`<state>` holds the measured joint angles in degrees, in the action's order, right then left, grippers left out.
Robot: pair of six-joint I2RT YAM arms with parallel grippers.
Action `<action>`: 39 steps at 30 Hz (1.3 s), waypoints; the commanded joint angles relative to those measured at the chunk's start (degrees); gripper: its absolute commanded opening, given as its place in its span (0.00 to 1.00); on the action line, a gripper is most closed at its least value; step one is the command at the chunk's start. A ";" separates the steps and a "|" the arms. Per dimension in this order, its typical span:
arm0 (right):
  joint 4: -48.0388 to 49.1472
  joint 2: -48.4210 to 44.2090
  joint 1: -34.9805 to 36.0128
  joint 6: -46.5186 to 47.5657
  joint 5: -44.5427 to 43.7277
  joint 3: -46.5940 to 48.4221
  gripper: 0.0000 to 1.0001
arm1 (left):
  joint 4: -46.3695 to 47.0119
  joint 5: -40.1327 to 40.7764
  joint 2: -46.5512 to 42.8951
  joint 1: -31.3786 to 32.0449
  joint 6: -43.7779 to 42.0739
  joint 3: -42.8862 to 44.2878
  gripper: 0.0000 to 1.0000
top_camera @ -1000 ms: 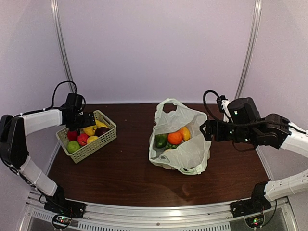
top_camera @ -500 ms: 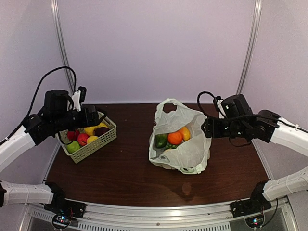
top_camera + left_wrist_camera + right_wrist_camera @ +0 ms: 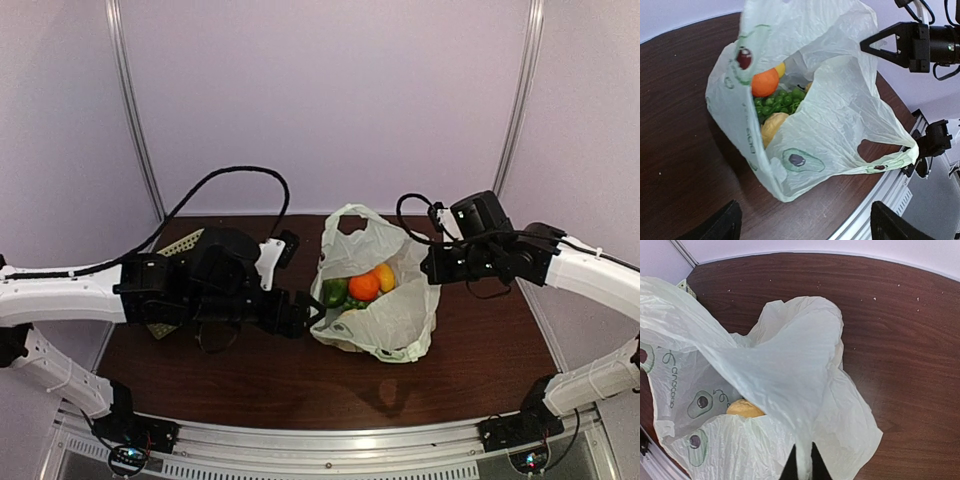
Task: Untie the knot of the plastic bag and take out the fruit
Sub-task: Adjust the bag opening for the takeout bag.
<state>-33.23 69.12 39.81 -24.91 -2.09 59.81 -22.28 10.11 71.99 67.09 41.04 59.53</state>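
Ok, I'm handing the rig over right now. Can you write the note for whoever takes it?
Left gripper: open, empty, beside the left side of the plastic bag.
Right gripper: shut on the bag's right edge.
Done: no knot shows, and the bag mouth is open.
Left: the fruit is inside, including an orange, grapes and a yellowish piece. Lift it out.

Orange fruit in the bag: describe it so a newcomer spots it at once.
On the dark wooden table, find the pale plastic bag standing open near the middle. In its mouth, the orange fruit is the round, deepest-orange piece, flanked by a green fruit and a yellower one.
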 commanded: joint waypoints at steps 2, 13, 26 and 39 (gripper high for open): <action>1.53 -2.15 -0.39 0.64 5.48 -1.23 0.00 | 6.42 2.33 10.29 4.10 -2.80 8.74 0.88; 1.56 -6.91 -0.35 0.25 9.77 -5.07 0.00 | 6.08 0.24 28.58 2.01 -3.77 22.52 0.69; 4.32 -9.21 0.15 -1.04 15.93 -8.54 0.00 | 10.94 -4.60 37.16 -4.19 -1.29 25.53 0.57; 7.82 -6.41 1.98 -2.04 17.00 -7.15 0.00 | 7.88 -0.77 46.20 -6.60 -0.19 32.06 0.52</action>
<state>-27.00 62.08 40.91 -26.39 14.09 51.81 -14.39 7.09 116.71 62.37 39.53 90.37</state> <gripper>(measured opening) 0.001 0.524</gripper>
